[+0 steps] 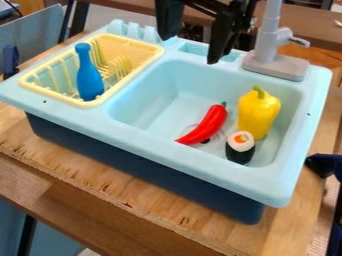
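hanging over the sink's far side, the black gripper [189,50] has its fingers [224,37] spread — the curved red chili pepper [208,124] lies below them in the light-blue plastic sink [155,142].

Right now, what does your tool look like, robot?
My tool is all black, with two chunky fingers that narrow toward their tips. Thin black parts show between them near the top, and tiny pale bits at one side. I can't make out any markings.

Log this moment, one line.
Open black end effector above pale blue plastic sink | inside: curved red chili, bulbous yellow pepper, cylindrical sushi
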